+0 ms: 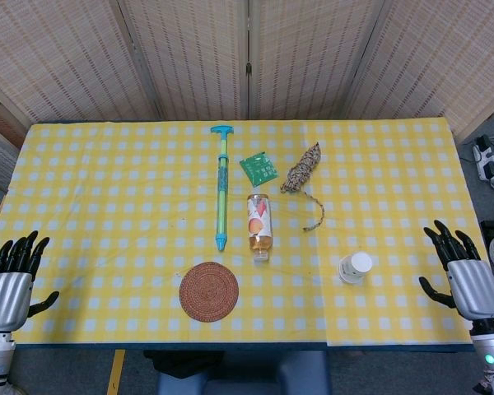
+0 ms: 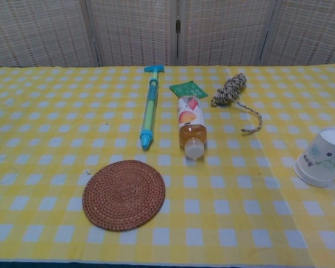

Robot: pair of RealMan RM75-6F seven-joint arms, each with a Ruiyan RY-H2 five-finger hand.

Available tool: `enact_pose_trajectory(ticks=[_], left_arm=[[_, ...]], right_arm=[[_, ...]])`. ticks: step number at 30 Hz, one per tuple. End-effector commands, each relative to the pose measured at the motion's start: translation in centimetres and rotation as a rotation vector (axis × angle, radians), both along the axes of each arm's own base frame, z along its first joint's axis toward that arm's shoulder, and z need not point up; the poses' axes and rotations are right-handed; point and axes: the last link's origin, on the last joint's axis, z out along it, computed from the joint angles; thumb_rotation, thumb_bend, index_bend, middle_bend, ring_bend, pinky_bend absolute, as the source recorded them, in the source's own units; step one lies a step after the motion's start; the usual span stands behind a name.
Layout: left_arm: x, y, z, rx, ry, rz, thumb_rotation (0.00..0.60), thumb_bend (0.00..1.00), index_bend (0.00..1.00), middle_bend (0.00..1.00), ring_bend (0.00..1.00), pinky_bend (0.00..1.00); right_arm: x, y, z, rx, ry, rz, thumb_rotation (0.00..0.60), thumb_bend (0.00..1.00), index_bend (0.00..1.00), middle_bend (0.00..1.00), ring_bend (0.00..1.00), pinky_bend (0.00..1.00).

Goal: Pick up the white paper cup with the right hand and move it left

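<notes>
The white paper cup [image 1: 355, 267] [image 2: 322, 157] stands upside down on the yellow checked tablecloth, right of centre near the front edge; it carries a faint green print. My right hand [image 1: 461, 273] hovers at the table's right front corner, fingers spread, holding nothing, well to the right of the cup. At the left front corner my left hand [image 1: 12, 278] is likewise spread and holds nothing. Neither hand appears in the chest view.
A round woven coaster [image 1: 208, 290] [image 2: 124, 194] lies front centre. A juice bottle [image 1: 259, 226] [image 2: 190, 126] lies on its side beside a green-blue water pump toy [image 1: 221, 187] [image 2: 148, 108]. Further back are a green packet [image 1: 258, 168] and a coiled rope [image 1: 305, 174].
</notes>
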Motion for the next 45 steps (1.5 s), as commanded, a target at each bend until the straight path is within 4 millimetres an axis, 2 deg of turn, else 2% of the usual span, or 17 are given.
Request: enact_pose_trajectory(ticks=[1, 9, 15, 29, 37, 45], left_arm=[[0.0, 0.0, -0.1, -0.005, 0.000, 0.003, 0.600, 0.22, 0.00, 0.00, 0.00, 0.00], [-0.2, -0.2, -0.2, -0.014, -0.008, 0.014, 0.600, 0.22, 0.01, 0.00, 0.00, 0.00], [-0.1, -0.2, -0.4, -0.024, -0.011, 0.020, 0.600, 0.22, 0.02, 0.00, 0.00, 0.00], [-0.3, -0.1, -0.7, -0.042, -0.017, 0.039, 0.600, 0.22, 0.03, 0.00, 0.00, 0.00], [-0.5, -0.1, -0.9, -0.053, -0.016, 0.055, 0.600, 0.22, 0.03, 0.00, 0.00, 0.00], [-0.9, -0.1, -0.9, -0.052, -0.018, 0.069, 0.600, 0.22, 0.04, 0.00, 0.00, 0.00]], right_arm=[[0.1, 0.0, -0.1, 0.005, -0.003, 0.001, 0.600, 0.35, 0.00, 0.03, 0.16, 0.07], [0.4, -0.1, -0.8, 0.066, -0.010, 0.021, 0.600, 0.35, 0.00, 0.05, 0.16, 0.07], [1.1, -0.8, -1.8, 0.137, 0.008, 0.048, 0.600, 0.34, 0.09, 0.08, 0.16, 0.07], [2.7, -4.5, -5.3, 0.305, 0.101, 0.038, 0.600, 0.34, 0.15, 0.10, 0.16, 0.09], [2.8, -6.1, -7.0, 0.380, 0.103, 0.015, 0.600, 0.34, 0.17, 0.10, 0.16, 0.10], [3.1, -7.2, -7.7, 0.398, 0.091, 0.014, 0.600, 0.34, 0.21, 0.12, 0.17, 0.10]])
